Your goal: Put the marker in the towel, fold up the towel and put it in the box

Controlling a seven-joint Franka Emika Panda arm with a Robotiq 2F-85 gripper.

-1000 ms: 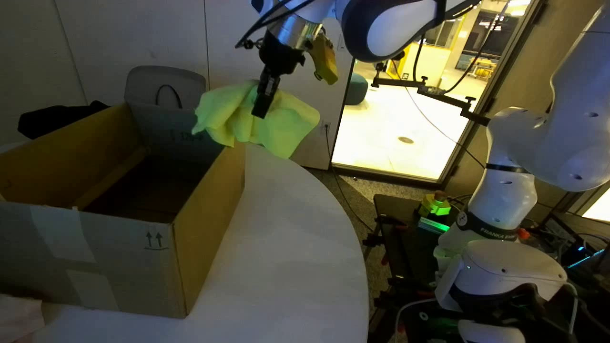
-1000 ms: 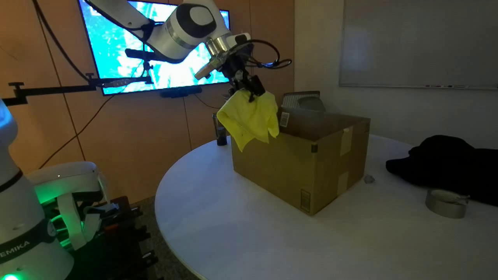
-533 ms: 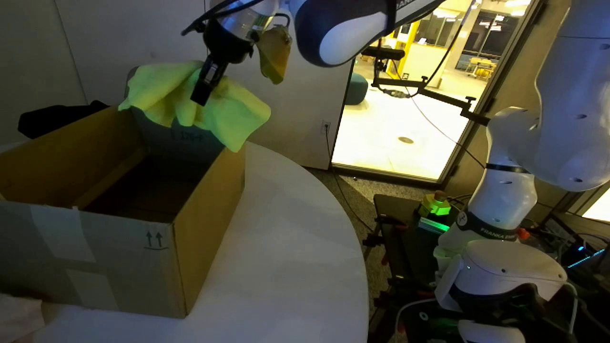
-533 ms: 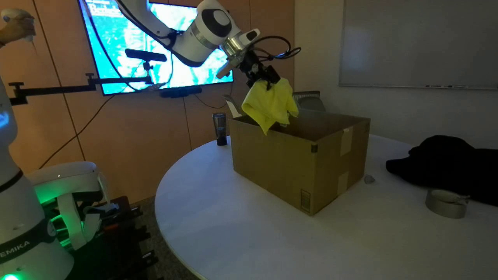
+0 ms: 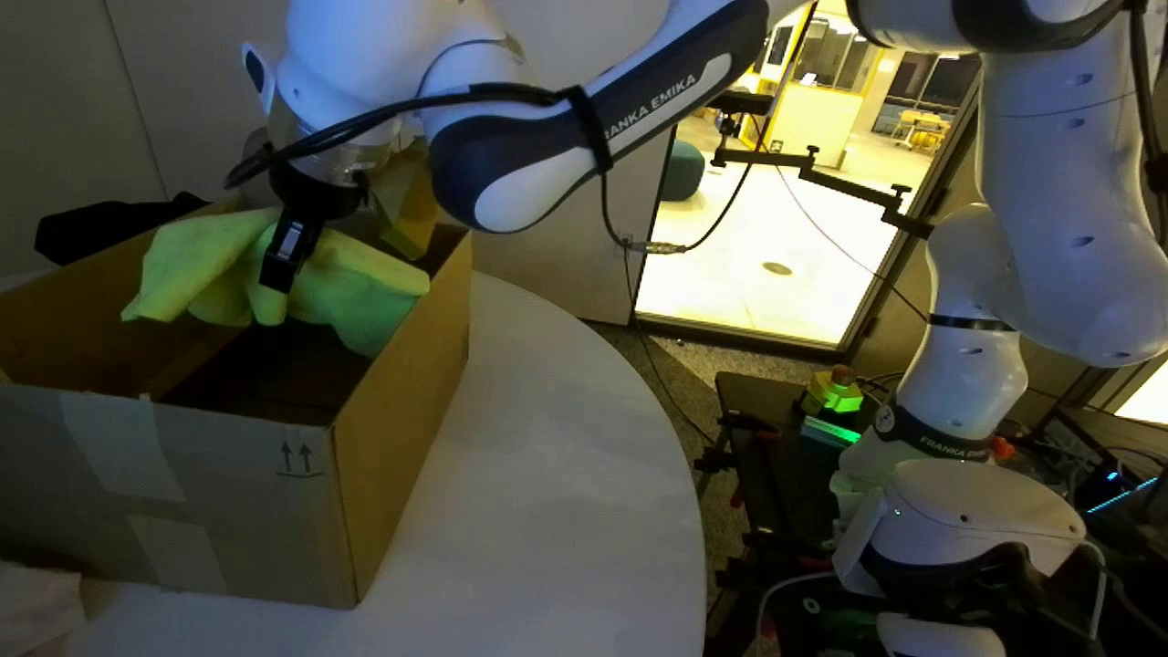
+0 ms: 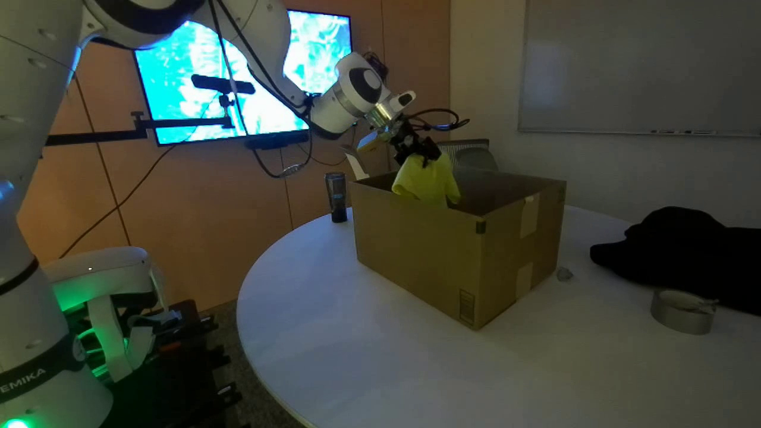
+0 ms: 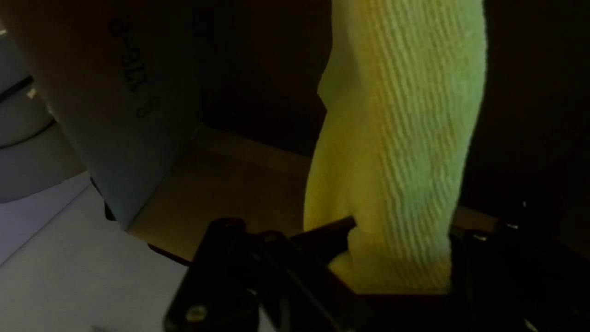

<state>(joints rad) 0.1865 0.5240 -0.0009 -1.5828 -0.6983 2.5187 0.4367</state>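
The yellow-green towel (image 5: 196, 265) hangs bunched in my gripper (image 5: 278, 274) over the opening of the brown cardboard box (image 5: 401, 438). Its lower part dips below the box rim; one side hangs by the long wall. In an exterior view the towel (image 6: 423, 181) is partly hidden behind the wall of the box (image 6: 416, 255), with my gripper (image 6: 425, 157) just above the rim. In the wrist view the towel (image 7: 410, 138) is pinched between the dark fingers of my gripper (image 7: 398, 244), above the dark inside of the box (image 7: 138, 124). The marker is not visible.
The box stands on a round white table (image 6: 333, 333). A dark tumbler (image 6: 336, 196) stands behind it, a tape roll (image 6: 682, 310) and black cloth (image 6: 684, 255) to its right in that view. A screen (image 6: 321, 53) hangs on the wall behind the arm.
My gripper has carried the towel from beside the box to over its opening, then lowered it so the cloth hangs partly below the rim. It stays held; the box has not moved.
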